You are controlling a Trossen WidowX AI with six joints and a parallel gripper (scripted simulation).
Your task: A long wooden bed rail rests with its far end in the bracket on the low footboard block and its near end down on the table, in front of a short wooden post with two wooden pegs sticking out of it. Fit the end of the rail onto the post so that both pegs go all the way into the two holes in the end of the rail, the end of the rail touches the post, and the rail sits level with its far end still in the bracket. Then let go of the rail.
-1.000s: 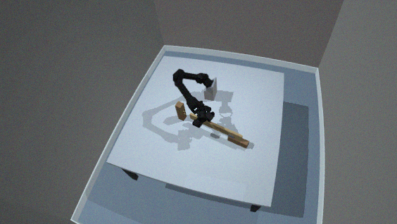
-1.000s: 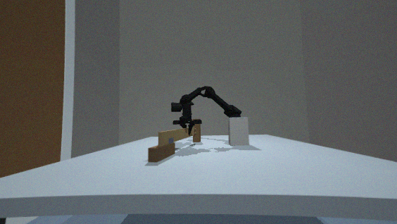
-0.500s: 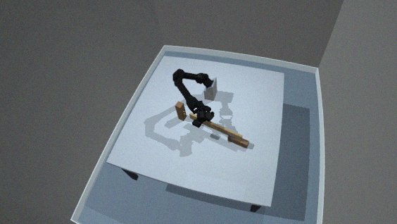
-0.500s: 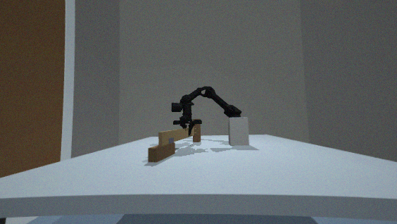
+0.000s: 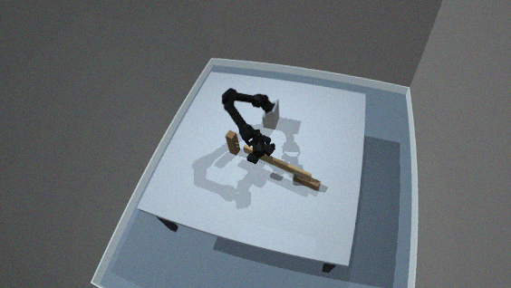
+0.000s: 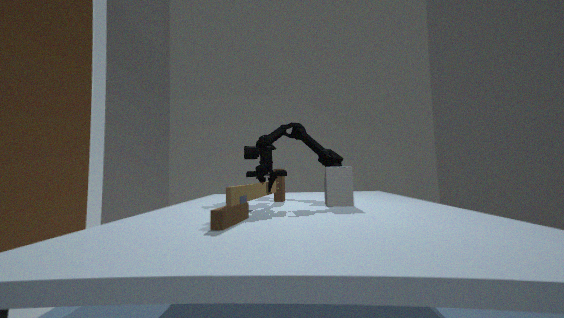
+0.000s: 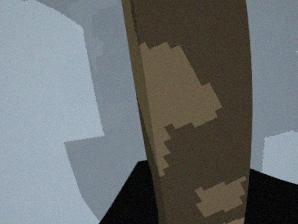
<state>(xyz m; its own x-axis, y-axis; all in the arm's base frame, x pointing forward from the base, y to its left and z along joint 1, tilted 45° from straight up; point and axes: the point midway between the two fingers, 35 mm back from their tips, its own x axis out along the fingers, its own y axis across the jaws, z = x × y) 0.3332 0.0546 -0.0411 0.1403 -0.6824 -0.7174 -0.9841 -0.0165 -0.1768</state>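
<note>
The tool (image 5: 257,156) (image 6: 270,188) is clamped across the wooden bed rail (image 5: 290,167) (image 6: 241,193) (image 7: 200,145) not far from the post end. The rail should be stiff and fairly light, but its length gives it leverage: a grip near the holed end steers the holes well, while the far end may swing or lift out of the bracket if pushed askew. Smooth-looking sides could slip or pivot between the fingers, so a square hold at mid-height seems best. The pegs, being small, are the likeliest part to suffer from force.

It is a long, straight, square-edged bar, pale tan where lit and dull brown in shade. Its far end lies at the footboard block (image 5: 313,183) (image 6: 228,216), darker wood low on the desk (image 5: 190,181) (image 6: 310,245); its near end stands just short of the upright post (image 5: 233,143) (image 6: 280,187), apparently raised, though the exterior view is too coarse to be sure.
</note>
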